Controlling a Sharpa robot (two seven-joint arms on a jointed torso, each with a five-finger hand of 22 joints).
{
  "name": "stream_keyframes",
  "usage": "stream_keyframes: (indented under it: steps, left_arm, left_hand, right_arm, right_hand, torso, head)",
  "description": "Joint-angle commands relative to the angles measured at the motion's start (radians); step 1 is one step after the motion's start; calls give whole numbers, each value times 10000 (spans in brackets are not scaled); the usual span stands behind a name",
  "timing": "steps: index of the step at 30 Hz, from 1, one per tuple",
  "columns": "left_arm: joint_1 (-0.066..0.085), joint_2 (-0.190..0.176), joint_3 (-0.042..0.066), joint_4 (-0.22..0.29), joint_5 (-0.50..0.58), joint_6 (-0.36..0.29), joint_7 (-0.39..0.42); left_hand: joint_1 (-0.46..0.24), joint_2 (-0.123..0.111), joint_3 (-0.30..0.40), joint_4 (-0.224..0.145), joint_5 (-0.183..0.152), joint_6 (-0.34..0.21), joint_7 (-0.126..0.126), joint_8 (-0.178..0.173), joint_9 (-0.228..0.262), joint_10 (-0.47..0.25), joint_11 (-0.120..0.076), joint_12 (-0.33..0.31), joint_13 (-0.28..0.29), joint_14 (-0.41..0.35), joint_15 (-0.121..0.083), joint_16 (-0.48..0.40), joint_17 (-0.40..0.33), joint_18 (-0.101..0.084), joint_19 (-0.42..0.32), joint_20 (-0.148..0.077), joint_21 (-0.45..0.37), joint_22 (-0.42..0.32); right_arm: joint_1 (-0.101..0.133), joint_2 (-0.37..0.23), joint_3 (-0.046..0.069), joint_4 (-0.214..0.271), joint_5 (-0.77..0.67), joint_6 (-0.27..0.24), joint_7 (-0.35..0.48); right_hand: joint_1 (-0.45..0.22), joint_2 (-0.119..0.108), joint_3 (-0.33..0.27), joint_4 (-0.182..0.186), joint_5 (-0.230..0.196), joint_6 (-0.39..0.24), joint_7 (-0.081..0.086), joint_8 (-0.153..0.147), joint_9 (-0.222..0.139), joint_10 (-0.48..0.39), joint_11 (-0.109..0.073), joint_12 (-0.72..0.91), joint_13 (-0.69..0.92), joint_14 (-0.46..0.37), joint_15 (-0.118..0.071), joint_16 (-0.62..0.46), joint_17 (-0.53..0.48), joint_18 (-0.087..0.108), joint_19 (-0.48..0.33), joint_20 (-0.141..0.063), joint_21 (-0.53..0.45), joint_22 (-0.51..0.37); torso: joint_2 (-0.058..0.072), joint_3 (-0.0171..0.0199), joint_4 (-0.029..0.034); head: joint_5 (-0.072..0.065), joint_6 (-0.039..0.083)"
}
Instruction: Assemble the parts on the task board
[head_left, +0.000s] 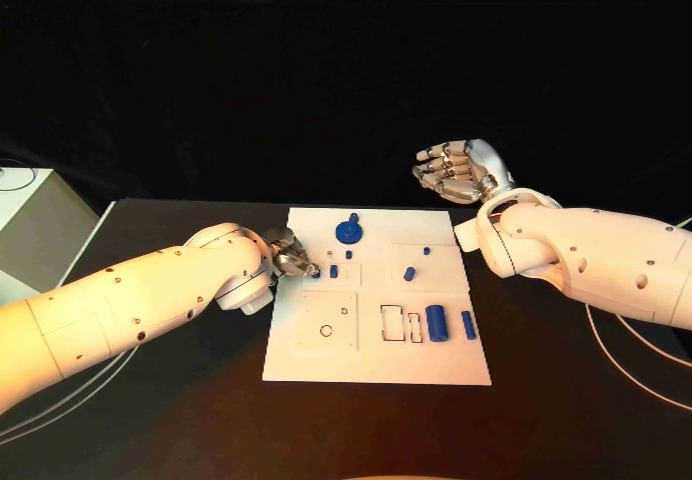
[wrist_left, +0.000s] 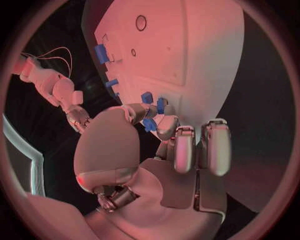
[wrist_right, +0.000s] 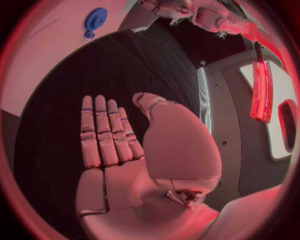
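The task board (head_left: 378, 350), a flat white rectangular plate with shallow outlined recesses, lies in the middle of the black table (head_left: 188, 400). In the head view the left hand (head_left: 289, 254) sits at the board's left edge, its fingers bunched near a small blue peg (head_left: 333, 271). The left wrist view shows more: the thumb and a fingertip (wrist_left: 164, 125) close together around small blue pieces (wrist_left: 150, 125), though I cannot tell whether they actually grip one. The other fingers of that hand are curled.

The right hand (head_left: 462, 170) is raised beyond the board's far right corner, above the table, holding nothing. Its wrist view shows smooth metallic fingers (wrist_right: 103, 135) laid straight side by side, thumb apart.

A round blue disc (head_left: 349, 231) lies near the board's far edge. Short blue cylinders (head_left: 437, 325) lie to the near right.
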Motion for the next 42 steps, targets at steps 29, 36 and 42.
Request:
stream_keyframes:
  steps: [29,36,42]
  left_arm:
    - [-25,-10,15,-86,-546,501,50]
    - [-23,-20,33,-128,-448,744,36]
    - [-20,-7,41,-205,-398,1165,42]
  left_hand:
    - [51,83,1972,-2014,8,260,-205,59,5,24,-8,-51,-55,1059,-96,33,2634,-116,55,6,37,627]
    - [60,77,1984,-2029,10,265,-207,58,4,18,-10,-64,-72,1059,-99,33,2634,-117,58,2,40,632]
    - [81,49,2009,-2071,13,279,-209,52,2,2,-14,-95,-113,1059,-106,33,2634,-116,57,-5,41,631]
  right_arm:
    - [-40,-32,1,-15,47,288,137]
    - [-62,-18,1,-27,47,284,142]
    - [-74,-14,1,-37,47,284,143]
  right_hand:
    - [-173,-9,-46,-31,-4,52,183,-89,-17,72,39,-102,-56,66,15,-103,-87,76,62,1,33,-80]
    - [-177,-9,-48,-30,-4,54,185,-91,-17,72,40,-104,-57,67,15,-106,-91,75,62,1,32,-84]
    - [-184,-7,-51,-28,-3,58,188,-93,-17,73,42,-108,-61,67,17,-111,-100,75,61,2,29,-92]
  torso:
    - [6,1,-1]
    - [11,2,-2]
    - [5,0,-8]
  head:
    - [-36,-52]
    - [-42,-78]
    - [-50,-108]
